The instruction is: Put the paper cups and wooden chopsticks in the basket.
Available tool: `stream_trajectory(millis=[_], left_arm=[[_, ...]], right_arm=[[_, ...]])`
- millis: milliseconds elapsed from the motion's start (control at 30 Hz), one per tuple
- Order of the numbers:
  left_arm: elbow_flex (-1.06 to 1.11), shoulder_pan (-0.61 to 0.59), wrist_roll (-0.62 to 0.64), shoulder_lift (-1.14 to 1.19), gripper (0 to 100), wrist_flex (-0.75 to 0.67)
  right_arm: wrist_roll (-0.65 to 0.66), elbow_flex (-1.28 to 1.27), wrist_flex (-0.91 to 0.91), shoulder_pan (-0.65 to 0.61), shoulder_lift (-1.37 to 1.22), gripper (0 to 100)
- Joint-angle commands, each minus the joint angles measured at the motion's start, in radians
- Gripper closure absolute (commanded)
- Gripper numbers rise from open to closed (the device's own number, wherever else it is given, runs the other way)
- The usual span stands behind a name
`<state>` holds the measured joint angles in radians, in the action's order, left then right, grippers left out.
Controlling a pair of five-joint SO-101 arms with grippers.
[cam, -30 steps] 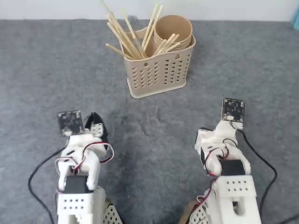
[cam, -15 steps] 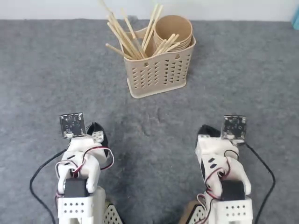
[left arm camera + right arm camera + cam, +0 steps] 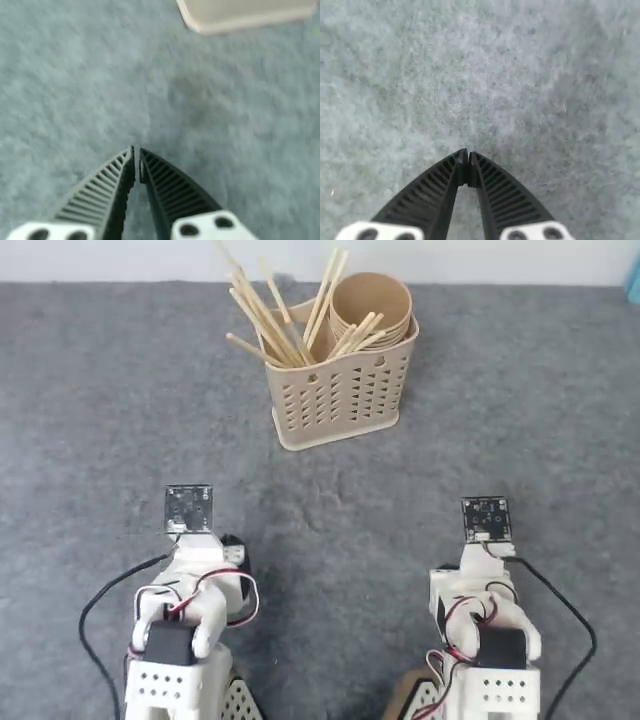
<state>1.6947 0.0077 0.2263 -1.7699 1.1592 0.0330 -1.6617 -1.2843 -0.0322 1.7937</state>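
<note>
Far middle of the grey mat: a beige slotted basket. Stands upright, long side across the view. Holds, toward its right end, the stacked paper cups, mouth up, rim a little above the basket wall. Holds, toward its left end, the wooden chopsticks, leaning at mixed angles and fanning out above the rim. A few more sticks wedged just beside the cups, touching them.

Near edge, left side: the left arm, white, folded low, with red and black wires looped over it. Left gripper aimed down at the mat. Ribbed black fingers closed to a hairline slit, tips meeting, nothing between them. Ahead of it in the left wrist view, a pale corner of the basket base, well apart from the fingertips, with bare mat between.

Near edge, right side: the right arm, folded low likewise, a small camera board on its wrist. Right gripper aimed at the mat, closed tip to tip, clamping nothing.

Basket with cups and chopsticks well apart from both grippers: forward and to the right of the left one, forward and to the left of the right one, roughly midway between the two arms across the mat.
</note>
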Motion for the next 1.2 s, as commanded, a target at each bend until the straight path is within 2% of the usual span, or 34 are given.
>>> stream_trajectory(millis=[0,267,433,1167], left_arm=[[-0.005,0.015,0.005,-0.017,99,0.026],[-0.005,0.035,0.009,-0.017,99,0.084],[-0.005,-0.015,0.011,-0.017,99,0.084],[-0.005,-0.026,0.009,-0.017,99,0.083]], right_arm=[[-0.069,-0.021,-0.013,0.004,0.022,99.1],[-0.198,-0.021,-0.024,0.008,0.019,99.1],[-0.193,-0.021,-0.024,0.004,0.019,99.1],[-0.193,-0.021,-0.024,0.004,0.019,99.1]])
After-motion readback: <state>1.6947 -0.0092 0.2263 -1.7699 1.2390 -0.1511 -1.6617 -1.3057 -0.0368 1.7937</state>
